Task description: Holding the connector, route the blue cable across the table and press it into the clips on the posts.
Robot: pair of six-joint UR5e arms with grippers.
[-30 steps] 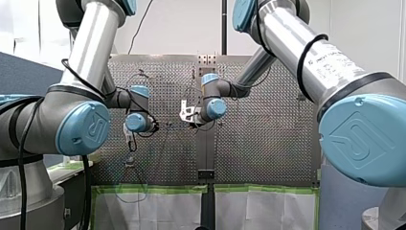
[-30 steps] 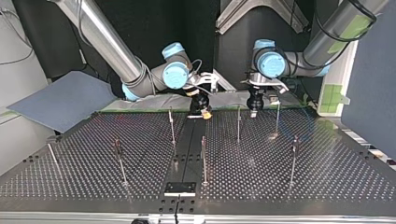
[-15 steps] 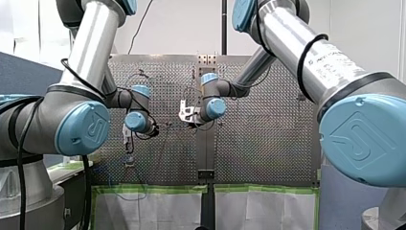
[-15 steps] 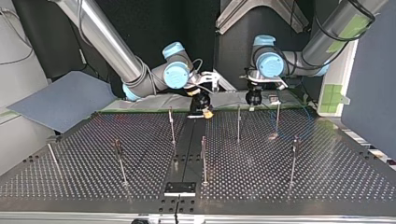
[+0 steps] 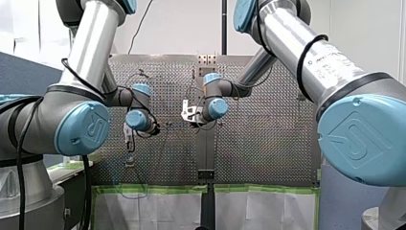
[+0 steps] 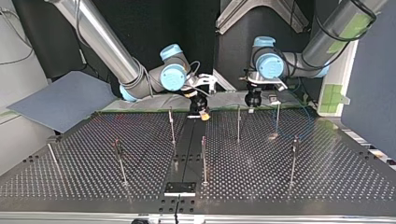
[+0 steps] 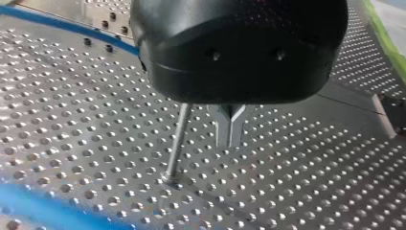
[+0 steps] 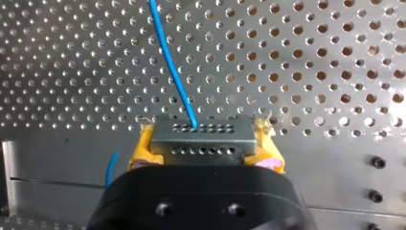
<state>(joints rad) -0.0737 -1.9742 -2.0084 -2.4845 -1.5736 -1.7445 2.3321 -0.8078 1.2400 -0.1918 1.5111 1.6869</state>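
Right gripper (image 8: pixel 205 149): jaws clamped on grey rectangular metal connector (image 8: pixel 201 133), thin blue cable (image 8: pixel 171 72) leading out
Left gripper (image 7: pixel 230 133): jaws together, beside slim steel post (image 7: pixel 177 141), perforated metal table's (image 6: pixel 280 186) arm-side edge

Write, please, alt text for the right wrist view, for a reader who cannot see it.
My right gripper, with yellow pads, is shut on a grey rectangular metal connector with two rows of small holes. A thin blue cable leaves the connector and runs away over the perforated metal table.
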